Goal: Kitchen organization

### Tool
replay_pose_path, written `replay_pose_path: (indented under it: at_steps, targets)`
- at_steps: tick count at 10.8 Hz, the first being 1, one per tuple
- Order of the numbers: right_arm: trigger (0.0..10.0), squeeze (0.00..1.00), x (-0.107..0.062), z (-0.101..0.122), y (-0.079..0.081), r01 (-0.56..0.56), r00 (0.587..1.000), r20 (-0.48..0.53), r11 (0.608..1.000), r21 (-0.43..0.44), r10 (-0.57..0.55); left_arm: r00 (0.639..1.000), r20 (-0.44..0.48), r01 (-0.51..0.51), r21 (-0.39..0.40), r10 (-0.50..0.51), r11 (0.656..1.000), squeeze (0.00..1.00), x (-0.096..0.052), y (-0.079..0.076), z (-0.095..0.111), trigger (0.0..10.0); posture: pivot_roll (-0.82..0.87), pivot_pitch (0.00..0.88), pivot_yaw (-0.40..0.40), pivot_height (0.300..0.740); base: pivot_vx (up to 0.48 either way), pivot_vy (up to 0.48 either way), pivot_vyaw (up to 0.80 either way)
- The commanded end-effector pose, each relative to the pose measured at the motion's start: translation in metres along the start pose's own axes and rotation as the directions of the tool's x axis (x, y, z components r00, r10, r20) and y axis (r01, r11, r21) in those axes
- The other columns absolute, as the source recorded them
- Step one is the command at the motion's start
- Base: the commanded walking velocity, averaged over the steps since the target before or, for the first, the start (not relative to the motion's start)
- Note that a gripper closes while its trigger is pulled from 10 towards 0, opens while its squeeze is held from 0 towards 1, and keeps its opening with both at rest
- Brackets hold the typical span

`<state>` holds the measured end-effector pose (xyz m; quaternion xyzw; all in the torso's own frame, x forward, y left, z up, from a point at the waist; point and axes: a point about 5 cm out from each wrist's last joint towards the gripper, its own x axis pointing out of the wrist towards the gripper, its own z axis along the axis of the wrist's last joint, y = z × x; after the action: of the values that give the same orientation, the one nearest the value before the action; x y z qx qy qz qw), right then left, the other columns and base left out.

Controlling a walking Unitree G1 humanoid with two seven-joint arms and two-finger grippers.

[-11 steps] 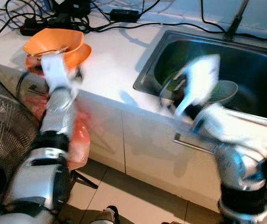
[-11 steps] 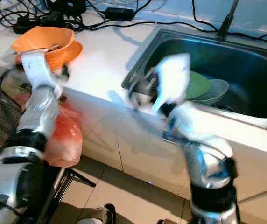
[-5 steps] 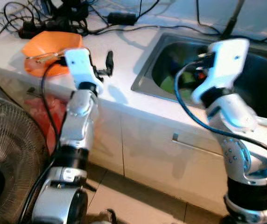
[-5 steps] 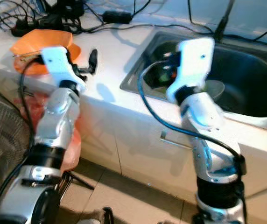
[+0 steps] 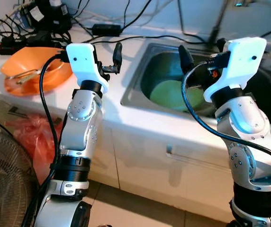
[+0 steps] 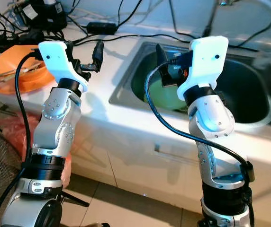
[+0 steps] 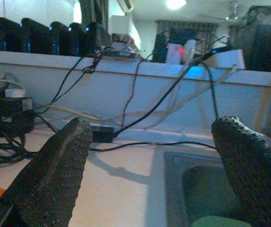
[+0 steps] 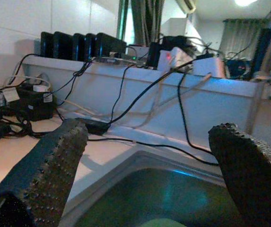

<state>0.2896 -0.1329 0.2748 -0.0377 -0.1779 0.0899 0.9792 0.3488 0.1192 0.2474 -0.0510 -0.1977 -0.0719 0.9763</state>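
A steel sink [image 5: 130, 97] is sunk into the white counter, and a green plate [image 5: 176, 94] lies in its basin. At the counter's left end an orange bowl [image 5: 29, 71] with a metal utensil in it sits on an orange plate [image 5: 17, 87]. My left gripper [image 7: 147, 161] is open and empty, held level above the counter between bowl and sink, one black finger [image 5: 118, 51] pointing at the back wall. My right gripper [image 8: 147, 161] is open and empty too, raised over the sink's near-left part, its finger [image 5: 184, 54] above the green plate.
Black cables, power strips [image 5: 45, 33] and an adapter [image 5: 106, 29] clutter the back of the counter. A tap [image 5: 216, 28] rises behind the sink. Below the counter are a cabinet handle [image 5: 192, 158], a red plastic bag [image 5: 36, 142] and a floor fan [image 5: 3, 179].
Both arms have risen from the counter's front edge and now hold their grippers level over counter and sink. The head camera has shifted; the grey bowl seen earlier in the sink is hidden.
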Motion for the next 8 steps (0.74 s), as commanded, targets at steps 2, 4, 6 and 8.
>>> replay_pose_path:
  at_steps: [2, 4, 6, 8]
  targets:
    - [10.0, 0.0, -0.0011, -0.0017, 0.0008, 0.002, 1.0, 0.0, 1.0, -0.014, -0.002, 1.0, -0.005, -0.008, 0.001, 0.008, 1.0, 0.0, -0.0018, 0.0013, 0.0037, 10.0, -0.06, 0.048, 0.016, 0.74, 0.465, 0.0, 0.0]
    - [10.0, 0.0, -0.0015, -0.0025, 0.0009, 0.003, 1.0, 0.0, 1.0, -0.016, -0.003, 1.0, -0.014, -0.009, -0.012, 0.009, 1.0, 0.0, -0.0025, -0.0001, 0.003, 10.0, -0.06, 0.051, 0.016, 0.74, 0.219, 0.0, 0.0]
    - [10.0, 0.0, -0.0015, -0.0042, 0.0022, 0.001, 1.0, -0.007, 1.0, -0.016, -0.001, 1.0, -0.023, -0.011, -0.016, 0.011, 1.0, 0.0, -0.0035, 0.0005, 0.0023, 10.0, -0.06, 0.058, 0.016, 0.74, 0.0, 0.0, 0.0]
    - [10.0, 0.0, -0.0019, -0.0055, 0.0034, -0.006, 1.0, -0.015, 1.0, -0.02, 0.006, 0.999, -0.036, -0.014, -0.017, 0.013, 1.0, 0.0, -0.0051, 0.0003, -0.0001, 10.0, -0.06, 0.061, 0.014, 0.74, 0.0, 0.0, 0.0]
